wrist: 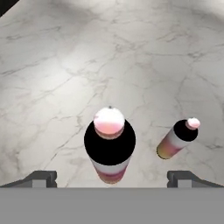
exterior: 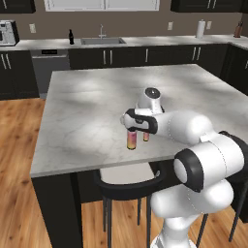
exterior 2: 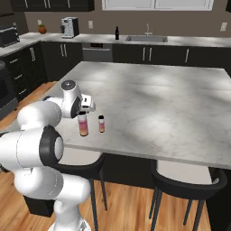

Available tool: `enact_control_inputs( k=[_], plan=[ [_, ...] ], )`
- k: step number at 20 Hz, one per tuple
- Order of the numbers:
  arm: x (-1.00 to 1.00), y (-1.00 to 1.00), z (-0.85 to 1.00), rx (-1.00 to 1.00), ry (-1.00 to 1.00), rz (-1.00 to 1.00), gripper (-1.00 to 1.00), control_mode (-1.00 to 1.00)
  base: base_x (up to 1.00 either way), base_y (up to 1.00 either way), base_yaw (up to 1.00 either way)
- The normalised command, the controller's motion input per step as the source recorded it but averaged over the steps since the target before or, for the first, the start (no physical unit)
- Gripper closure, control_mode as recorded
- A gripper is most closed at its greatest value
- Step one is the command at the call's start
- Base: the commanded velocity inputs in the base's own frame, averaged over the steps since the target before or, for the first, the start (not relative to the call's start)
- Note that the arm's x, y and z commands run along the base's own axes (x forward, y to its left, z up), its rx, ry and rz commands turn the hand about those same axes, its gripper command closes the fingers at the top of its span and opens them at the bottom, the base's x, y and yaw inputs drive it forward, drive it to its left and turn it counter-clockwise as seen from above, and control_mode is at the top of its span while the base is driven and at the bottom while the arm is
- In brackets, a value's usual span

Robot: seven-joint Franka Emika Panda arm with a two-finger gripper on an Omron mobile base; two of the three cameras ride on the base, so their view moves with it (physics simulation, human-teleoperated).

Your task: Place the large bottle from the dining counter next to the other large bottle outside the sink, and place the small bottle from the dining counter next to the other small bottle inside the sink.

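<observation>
Marble dining counter (exterior: 87, 121) under wide-open end effector (wrist: 111, 177), downward-pointing directly above large bottle (wrist: 110, 146).

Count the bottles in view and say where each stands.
3. The large bottle and the small bottle stand side by side near the dining counter's edge, under the open gripper. The black bottle stands beside the sink. Others may be hidden inside it.

Left of centre, the gripper (exterior 2: 84, 109) sits directly over the large bottle (exterior 2: 83, 125), which stands upright near the dining counter (exterior 2: 153, 108) front edge. The small bottle (exterior 2: 101, 123) stands just right of it, apart. At upper centre, the black bottle (exterior 2: 117, 33) stands left of the sink (exterior 2: 146, 39).
</observation>
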Motion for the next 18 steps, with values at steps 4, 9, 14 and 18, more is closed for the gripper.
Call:
enact_control_inputs(
  k=[4, 9, 14, 18],
  plan=[
    [0.16, 0.00, -0.10, 0.01, -0.03, 0.00, -1.00, -1.00, 0.00, 0.00, 0.00],
    [0.21, 0.00, -0.10, 0.00, -0.02, 0.00, -1.00, -1.00, 0.00, 0.00, 0.00],
    [0.14, 0.01, -0.13, 0.00, -0.01, 0.00, -1.00, -1.00, 0.00, 0.00, 0.00],
    [0.14, 0.07, -0.12, 0.00, -0.01, 0.00, -1.00, -1.00, 0.00, 0.00, 0.00]
  ],
)
